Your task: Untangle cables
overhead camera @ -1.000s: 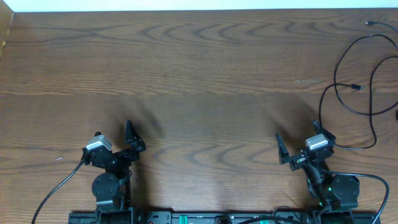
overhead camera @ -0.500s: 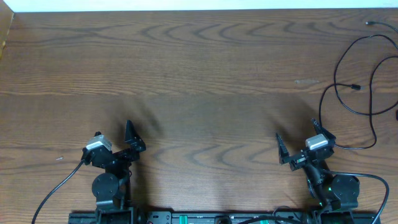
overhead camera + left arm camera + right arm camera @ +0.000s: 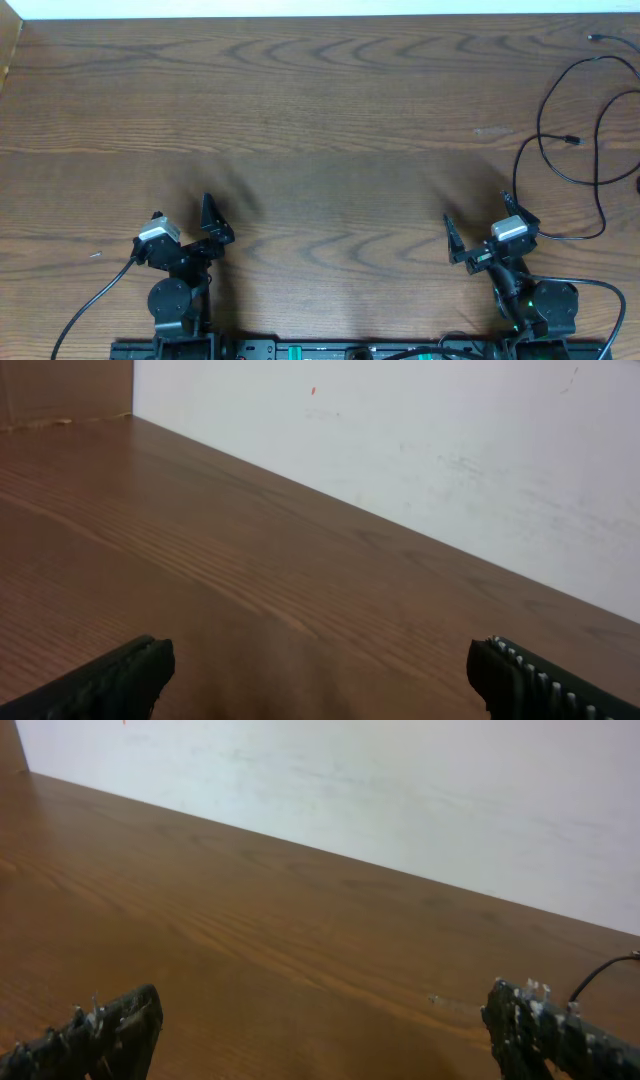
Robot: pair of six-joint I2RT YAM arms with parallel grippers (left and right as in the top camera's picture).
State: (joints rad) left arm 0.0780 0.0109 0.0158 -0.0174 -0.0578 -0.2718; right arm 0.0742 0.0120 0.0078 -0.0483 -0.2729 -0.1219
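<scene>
A thin black cable (image 3: pixel 560 130) lies in loose loops on the wooden table (image 3: pixel 320 120) at the far right, its small plugs near the back right corner and by the loops. A short piece of it shows at the right edge of the right wrist view (image 3: pixel 606 970). I cannot make out a white cable in any view. My right gripper (image 3: pixel 480 225) is open and empty at the front right, to the left of and nearer than the loops; it also shows in the right wrist view (image 3: pixel 320 1035). My left gripper (image 3: pixel 183 222) is open and empty at the front left, also seen in the left wrist view (image 3: pixel 320 680).
A white wall (image 3: pixel 420 440) runs along the table's far edge. The arm bases and their thick black cables (image 3: pixel 95 300) sit at the front edge. A wooden side panel (image 3: pixel 8 50) borders the back left corner.
</scene>
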